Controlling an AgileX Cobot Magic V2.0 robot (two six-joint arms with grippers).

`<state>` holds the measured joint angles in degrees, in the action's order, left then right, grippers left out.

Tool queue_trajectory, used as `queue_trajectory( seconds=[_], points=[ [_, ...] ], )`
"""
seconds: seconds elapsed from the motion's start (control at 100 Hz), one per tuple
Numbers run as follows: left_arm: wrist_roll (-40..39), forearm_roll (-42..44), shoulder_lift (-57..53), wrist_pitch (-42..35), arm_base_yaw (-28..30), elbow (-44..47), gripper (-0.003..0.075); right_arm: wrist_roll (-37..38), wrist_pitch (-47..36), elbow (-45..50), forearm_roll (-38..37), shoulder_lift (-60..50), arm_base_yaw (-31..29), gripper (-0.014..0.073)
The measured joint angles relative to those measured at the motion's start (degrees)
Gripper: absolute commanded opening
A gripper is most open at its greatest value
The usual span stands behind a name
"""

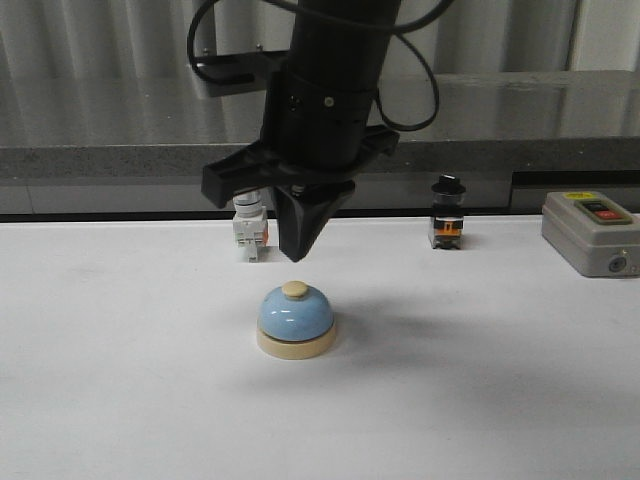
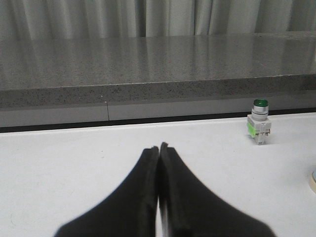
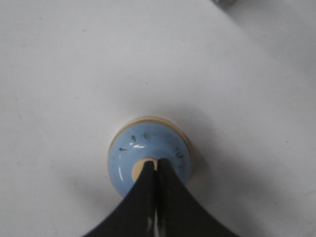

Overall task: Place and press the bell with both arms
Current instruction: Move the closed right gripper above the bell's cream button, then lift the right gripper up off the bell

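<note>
A: Which arm is that in the front view?

B: Right arm [image 1: 330, 90]. It comes straight down from the top, wrist vertical, cables looping round it. Right gripper [image 1: 298, 252] points down at the table [image 1: 120, 380], fingers pressed together into one tip.

A: Bell?

B: Bell [image 1: 296, 320] sits upright on the table, centre, directly under that tip. Blue dome, cream base, cream button on top. The tip hangs just above the button with a small gap in the front view, not touching.

A: Right wrist view agrees?

B: Yes. Looking down, the closed right gripper [image 3: 157, 162] lines up over the button of the bell [image 3: 148, 148]; nothing pinched between the fingers.

A: Left gripper?

B: Only in its own wrist view. Left gripper [image 2: 159, 147] is well above the table, roughly level, pointing toward the grey ledge [image 2: 148, 64] at the back. Fingers together, holding nothing.

A: Anything else?

B: Green-capped switch [image 2: 258, 127] stands ahead of the left gripper, well apart. In the front view a white switch [image 1: 251, 232] stands behind the right gripper, partly hidden. Black-capped switch [image 1: 447, 212] further right, grey box [image 1: 592, 232] with red and green buttons at the right edge. All at the back, well apart from the bell.
</note>
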<state>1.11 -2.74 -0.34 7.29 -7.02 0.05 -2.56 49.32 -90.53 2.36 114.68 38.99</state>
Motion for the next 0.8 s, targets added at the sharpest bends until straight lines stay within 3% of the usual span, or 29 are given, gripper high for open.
queue_trajectory(
  seconds=[0.43, 0.63, 0.8],
  points=[
    [0.0, 0.0, 0.0, 0.0, 0.0, 0.0, -0.0019, 0.1, 1.8, -0.7, 0.3, 2.8, 0.1, -0.0068],
    [0.0, 0.0, 0.0, 0.0, 0.0, 0.0, -0.0019, 2.6, 2.2, -0.7, 0.5, -2.9, -1.4, -0.0068],
    [0.0, 0.0, 0.0, 0.0, 0.0, 0.0, -0.0019, 4.5, 2.3, 1.6, 0.5, -9.9, -6.1, -0.0068]
  ],
)
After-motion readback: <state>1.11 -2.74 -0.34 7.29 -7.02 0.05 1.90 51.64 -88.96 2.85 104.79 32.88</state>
